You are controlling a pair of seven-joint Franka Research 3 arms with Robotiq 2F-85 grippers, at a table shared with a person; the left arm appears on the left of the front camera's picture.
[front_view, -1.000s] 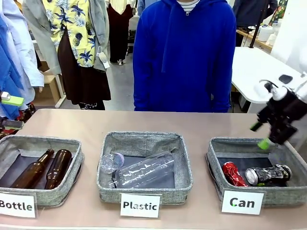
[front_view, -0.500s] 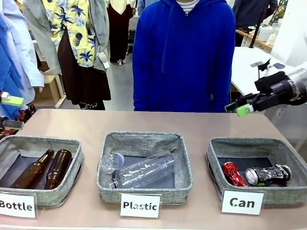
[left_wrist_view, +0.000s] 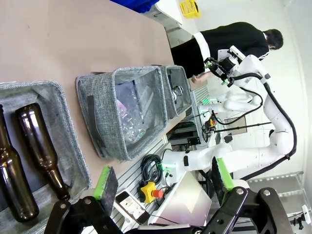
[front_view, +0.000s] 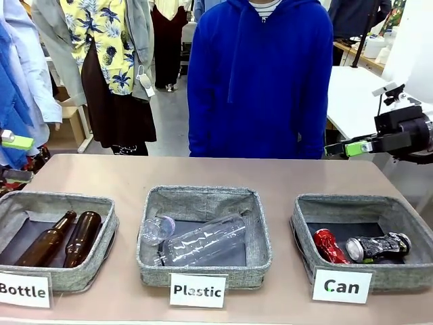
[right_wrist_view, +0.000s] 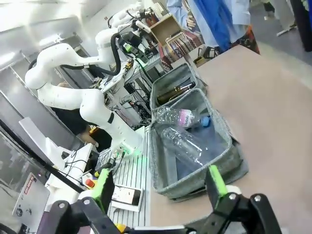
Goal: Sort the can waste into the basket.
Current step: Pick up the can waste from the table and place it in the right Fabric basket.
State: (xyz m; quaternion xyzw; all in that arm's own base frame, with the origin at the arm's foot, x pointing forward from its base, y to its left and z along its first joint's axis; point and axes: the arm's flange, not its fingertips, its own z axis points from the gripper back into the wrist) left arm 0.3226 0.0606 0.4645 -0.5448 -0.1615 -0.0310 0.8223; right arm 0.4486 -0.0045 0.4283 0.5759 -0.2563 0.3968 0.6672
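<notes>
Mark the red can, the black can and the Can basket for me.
red can [front_view: 329,245]: front view, middle of its crumpled body.
black can [front_view: 379,247]: front view, middle of its dark side, between the silver ends.
Can basket [front_view: 302,233]: front view, grey fabric of its left wall.

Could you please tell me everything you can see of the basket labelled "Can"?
The basket is rectangular, of grey woven fabric with soft upright walls and a dark flat bottom. It stands on the table at the robot's right, a white "Can" label at its front. Inside lie a crushed red can and a crushed black can, side by side. Nothing grips it.
</notes>
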